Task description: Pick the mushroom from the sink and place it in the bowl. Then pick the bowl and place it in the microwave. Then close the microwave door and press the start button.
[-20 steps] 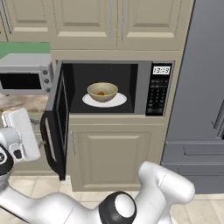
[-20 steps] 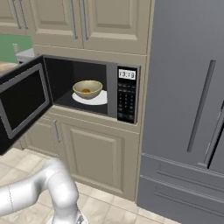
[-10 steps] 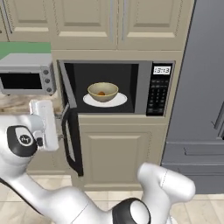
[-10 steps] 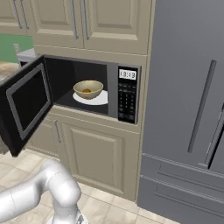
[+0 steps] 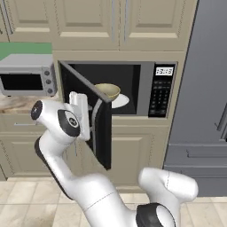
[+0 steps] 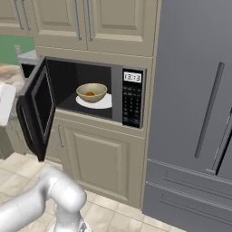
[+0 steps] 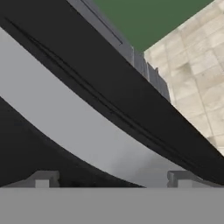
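Observation:
The microwave (image 5: 146, 88) is built in between cream cabinets, and its door (image 5: 86, 117) stands about half open, hinged at the left. Inside, the tan bowl (image 6: 91, 92) rests on the white turntable plate (image 6: 102, 103) with the orange-brown mushroom (image 6: 90, 94) in it. From the left base view the door hides part of the bowl (image 5: 108, 91). My gripper (image 5: 91, 119) is open and pressed against the door's outer face. In the hand view the door's dark glass and grey frame (image 7: 87, 140) fill the space just beyond the gripper (image 7: 111, 181). The keypad (image 6: 131, 99) is on the microwave's right. The sink is out of view.
A silver toaster oven (image 5: 26, 80) stands on the counter left of the microwave. A tall grey fridge (image 6: 195, 113) stands to the right. Cream cabinet doors (image 6: 99, 158) lie below the microwave, above a tiled floor (image 5: 22, 199).
The microwave door has swung from wide open to about half shut. My hand has moved right with it, against its outer face. Bowl and mushroom have not moved.

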{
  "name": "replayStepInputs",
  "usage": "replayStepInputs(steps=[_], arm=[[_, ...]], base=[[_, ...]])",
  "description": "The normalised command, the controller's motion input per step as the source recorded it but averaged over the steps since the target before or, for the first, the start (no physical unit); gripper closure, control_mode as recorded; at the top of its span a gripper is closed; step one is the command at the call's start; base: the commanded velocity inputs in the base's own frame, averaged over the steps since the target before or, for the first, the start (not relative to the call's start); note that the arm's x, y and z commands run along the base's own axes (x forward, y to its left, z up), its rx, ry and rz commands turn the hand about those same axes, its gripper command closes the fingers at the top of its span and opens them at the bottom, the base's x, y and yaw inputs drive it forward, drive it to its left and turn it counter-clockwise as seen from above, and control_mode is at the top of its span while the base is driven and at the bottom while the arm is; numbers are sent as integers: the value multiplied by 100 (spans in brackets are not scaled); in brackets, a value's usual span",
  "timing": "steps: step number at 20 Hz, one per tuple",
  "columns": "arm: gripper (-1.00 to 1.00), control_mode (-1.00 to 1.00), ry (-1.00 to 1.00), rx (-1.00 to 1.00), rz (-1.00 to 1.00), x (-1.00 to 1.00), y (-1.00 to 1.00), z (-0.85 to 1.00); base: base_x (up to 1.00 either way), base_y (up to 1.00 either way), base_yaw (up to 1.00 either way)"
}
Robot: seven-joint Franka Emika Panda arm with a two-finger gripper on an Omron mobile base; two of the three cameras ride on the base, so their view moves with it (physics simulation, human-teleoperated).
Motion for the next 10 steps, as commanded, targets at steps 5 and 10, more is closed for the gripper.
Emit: replayStepInputs(steps=[5,10], arm=[[-100,-100,0,6,0,79,-73,-31],[-100,-100,0,5,0,86,-70,-27]], base=[[0,0,0],[0,0,0]])
